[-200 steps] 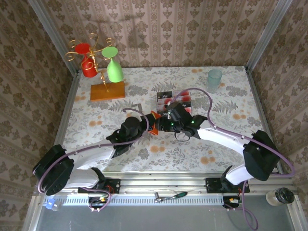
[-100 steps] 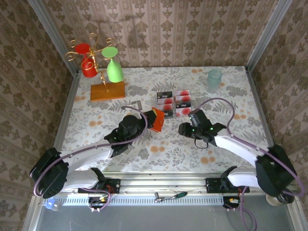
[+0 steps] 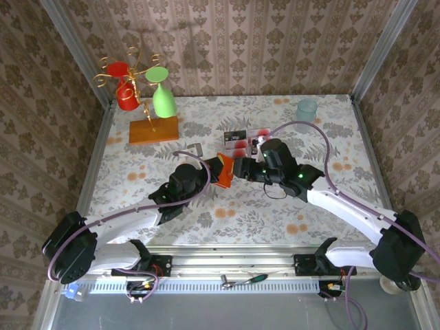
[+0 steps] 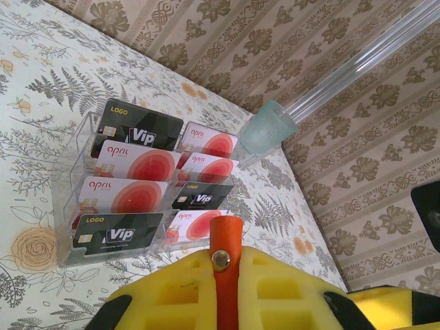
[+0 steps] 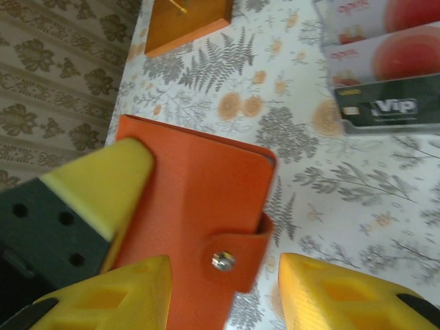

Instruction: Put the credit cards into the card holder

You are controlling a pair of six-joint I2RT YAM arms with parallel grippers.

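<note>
Right wrist: card holder [image 5: 199, 199] is snapped closed and clamped along one edge by the left gripper [image 4: 227, 282], over mid-table. Right gripper [image 5: 223, 278] has its jaws apart either side of the snap tab [image 5: 234, 260], gripping nothing. Credit cards [image 4: 148, 172] sit in a clear tray [image 4: 69, 199] toward the table's far edge, none loaded yet. Holder looks light and soft and will likely flex, so pinch the tab by the stud. Cards look thin, stiff, slick: take the exposed edge.
</note>
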